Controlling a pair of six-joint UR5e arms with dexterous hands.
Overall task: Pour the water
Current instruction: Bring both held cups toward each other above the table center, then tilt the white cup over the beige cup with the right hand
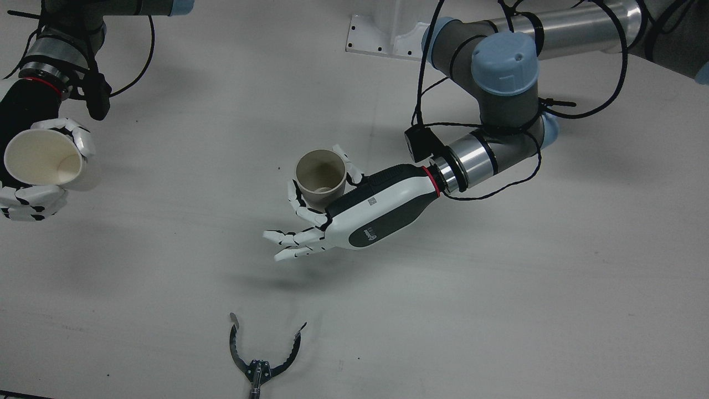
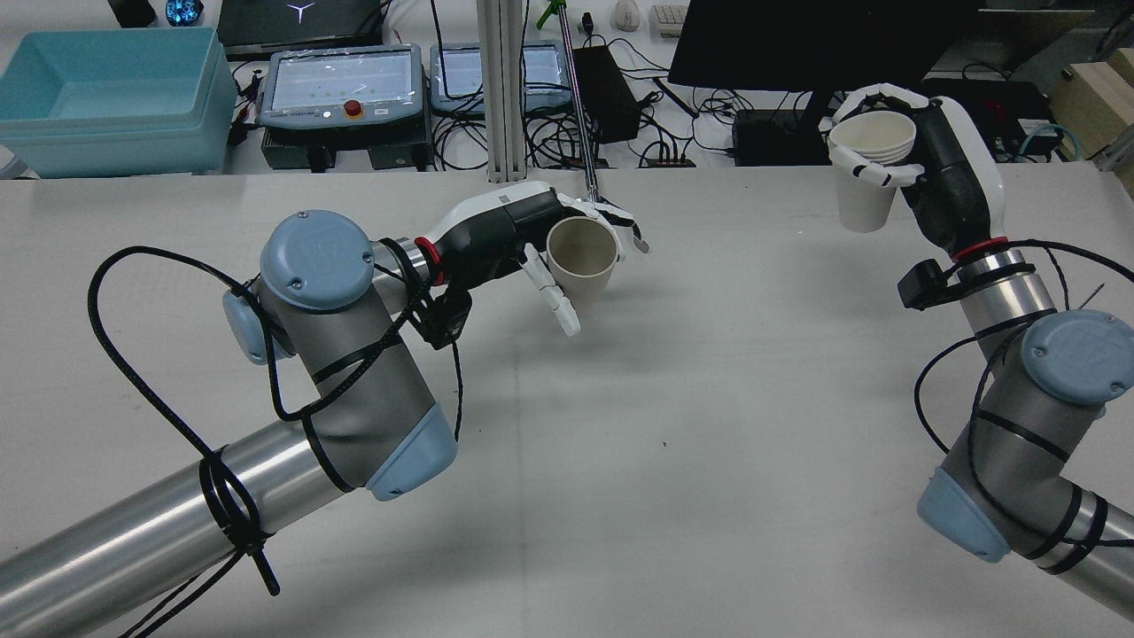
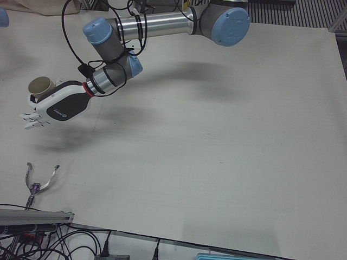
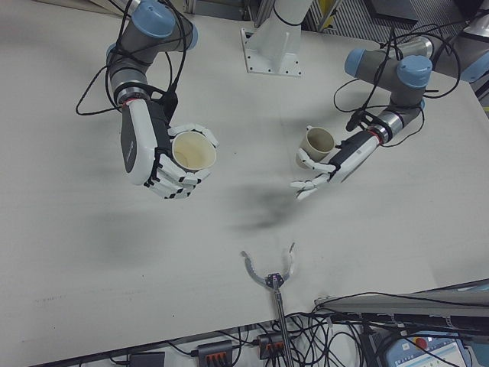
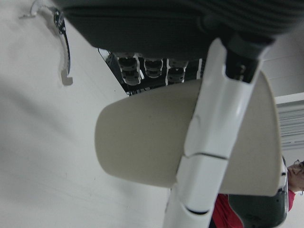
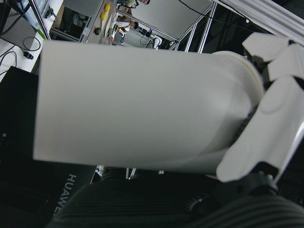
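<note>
White and bare, the table fills most of the fixed cameras' views, with monitors, cables and a blue bin along its far edge in the rear view. Two robot arms reach over it, each carrying a paper cup above the surface.

The left robot hand holds a beige cup over the middle of the table. Only some fingers wrap the cup's side wall; the others stick out straight and free. The cup stands close to upright, mouth up, and clear of the table. Its inside looks dry, though any water at the bottom is hard to judge.

The right robot hand is clamped on a white cup well off to the side, raised higher than the other. Fingers curl fully around the wall just below the rim. The cup tilts somewhat, its mouth leaning away from the hand. In the rear view its rim shows several stacked edges, so it may be nested cups. Whether it holds water cannot be told.

A metal tong-like tool lies open on the table at the near edge, apart from both hands.

Judged from their look, both cups are light, thin-walled paper that dents under a hard squeeze. They are stiffest near the rolled rim and the base, so a hold around the upper wall seems safest. The beige cup's partial hold looks less secure, and added water would make it heavier there.
</note>
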